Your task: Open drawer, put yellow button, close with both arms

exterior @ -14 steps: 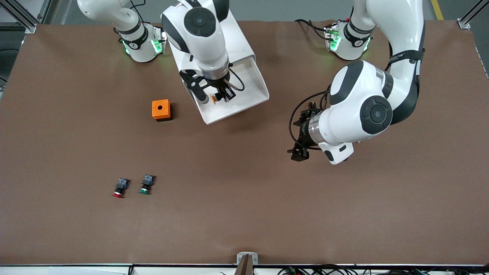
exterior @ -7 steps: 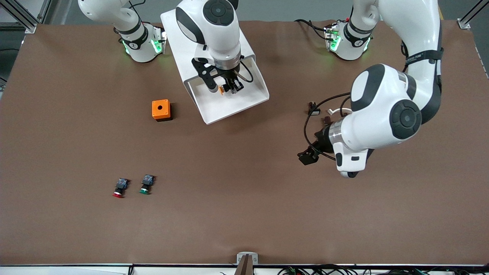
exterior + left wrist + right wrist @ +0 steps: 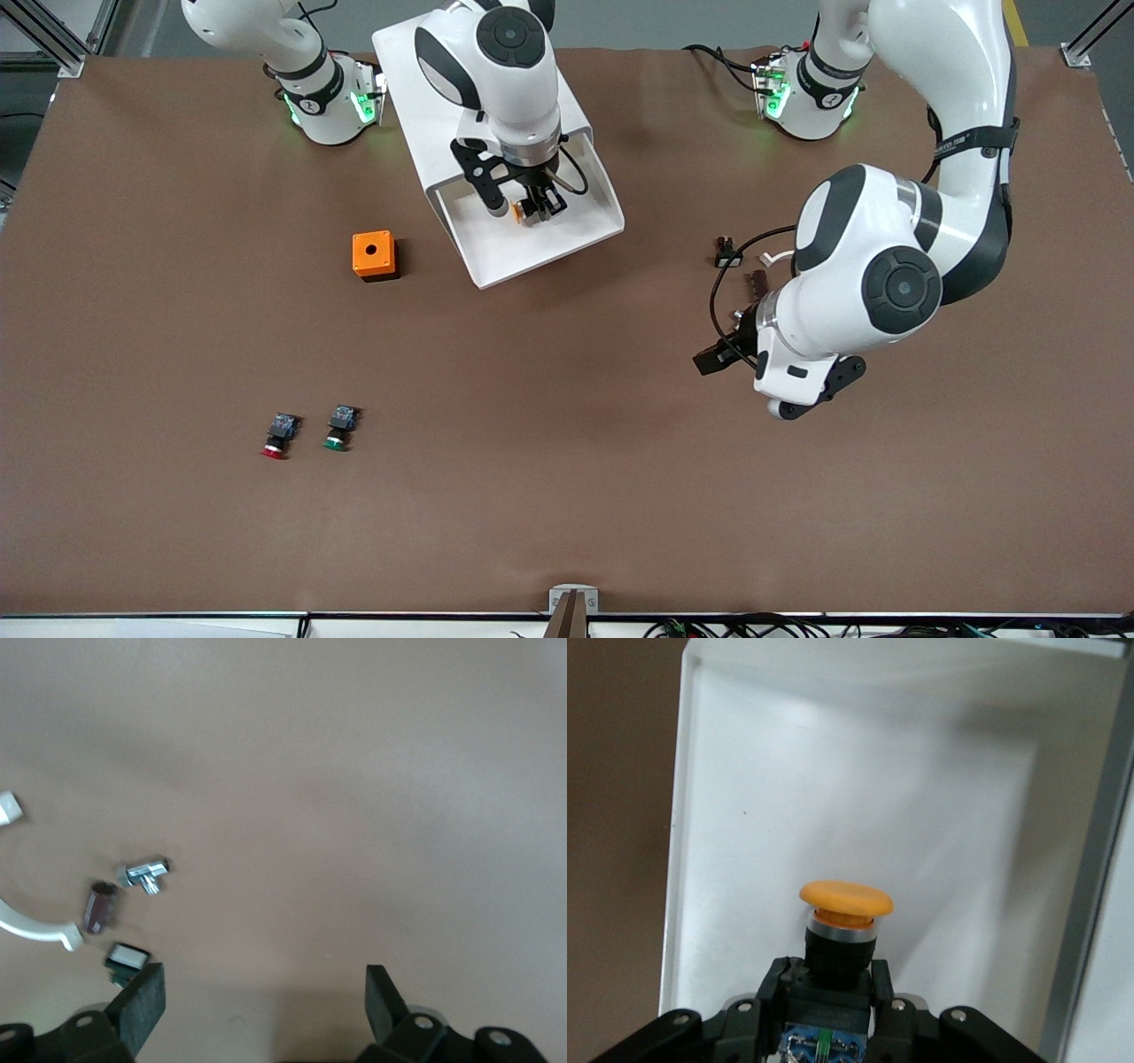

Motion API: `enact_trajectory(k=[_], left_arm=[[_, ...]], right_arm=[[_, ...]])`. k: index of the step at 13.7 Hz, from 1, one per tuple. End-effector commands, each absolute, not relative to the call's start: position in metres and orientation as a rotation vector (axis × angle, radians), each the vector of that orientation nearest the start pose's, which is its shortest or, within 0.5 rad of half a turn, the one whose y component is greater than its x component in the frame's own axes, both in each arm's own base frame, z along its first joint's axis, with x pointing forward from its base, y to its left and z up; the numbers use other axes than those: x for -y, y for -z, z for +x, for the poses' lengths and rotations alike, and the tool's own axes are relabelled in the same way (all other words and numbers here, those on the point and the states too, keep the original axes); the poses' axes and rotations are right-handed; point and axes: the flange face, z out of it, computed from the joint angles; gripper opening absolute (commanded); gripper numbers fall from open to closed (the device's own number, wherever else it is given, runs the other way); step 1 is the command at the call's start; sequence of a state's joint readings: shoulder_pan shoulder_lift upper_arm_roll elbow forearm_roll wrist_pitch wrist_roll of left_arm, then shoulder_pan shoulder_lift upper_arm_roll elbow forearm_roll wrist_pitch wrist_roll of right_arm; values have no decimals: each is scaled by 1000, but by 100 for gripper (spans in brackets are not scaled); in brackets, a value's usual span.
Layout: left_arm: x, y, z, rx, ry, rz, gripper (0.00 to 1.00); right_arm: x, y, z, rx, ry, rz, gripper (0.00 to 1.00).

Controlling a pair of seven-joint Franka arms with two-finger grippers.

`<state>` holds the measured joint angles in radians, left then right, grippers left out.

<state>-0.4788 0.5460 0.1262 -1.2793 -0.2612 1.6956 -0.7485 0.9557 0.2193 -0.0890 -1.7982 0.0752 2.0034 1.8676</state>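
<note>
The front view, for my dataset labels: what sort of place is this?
Probably a robotics lab bench: two white arms are mounted on a brown-covered table, aluminium framing stands at its corner, and loose cables run along its near edge.

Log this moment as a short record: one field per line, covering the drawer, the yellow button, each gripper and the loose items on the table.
drawer: pulled open, tray showing
yellow button: gripped over the drawer tray
right gripper: shut on the yellow button, above the open drawer
left gripper: open, over bare table toward the left arm's end
orange box: on the table beside the drawer
red button: and green button side by side, nearer the front camera
small parts: under the left gripper's view
</note>
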Motion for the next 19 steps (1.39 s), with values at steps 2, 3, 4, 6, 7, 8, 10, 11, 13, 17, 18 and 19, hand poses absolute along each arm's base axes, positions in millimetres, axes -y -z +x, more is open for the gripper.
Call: enact_trajectory(k=[2,3,4,6,7,8,10,11,13,17,18,19], left_arm=[[273,-425,634,528,-340,-3145,99],[271,-422,633,437,-316,-3131,99],[270,-420,632,367,-308,-3124,99],[267,-422,630,343,-310,-3127,99],[264,-420,631,342,-312,-3125,99],[261,-417,633,338,-315,-3124,99],[255,-408,632,295,-305,-3082,99],[256,-411,630,234,-287,-3070,99],[255,-412,630,172,-286,-3078,99],[255,-411,631,122,-277,-3084,99],[256,-410,630,118,-281,-3083,99],[257,-410,630,115,-281,-3083,99]], right_arm=[[-467,-429,404,-1583,-47,-2690,0],[-467,-428,405,-1582,-42,-2684,0],[-468,-425,406,-1580,-40,-2680,0],[-468,-421,410,-1586,-36,-2670,4],[-469,-417,411,-1587,-35,-2673,9],[-469,-417,411,-1588,-36,-2674,13],[-469,-417,412,-1587,-38,-2675,77],[-469,-417,412,-1583,-38,-2678,81],[-469,-419,412,-1575,-35,-2680,100],[-466,-445,430,-1490,-16,-2676,100],[-457,-453,440,-1472,-20,-2693,100],[-449,-461,449,-1433,-24,-2732,100]])
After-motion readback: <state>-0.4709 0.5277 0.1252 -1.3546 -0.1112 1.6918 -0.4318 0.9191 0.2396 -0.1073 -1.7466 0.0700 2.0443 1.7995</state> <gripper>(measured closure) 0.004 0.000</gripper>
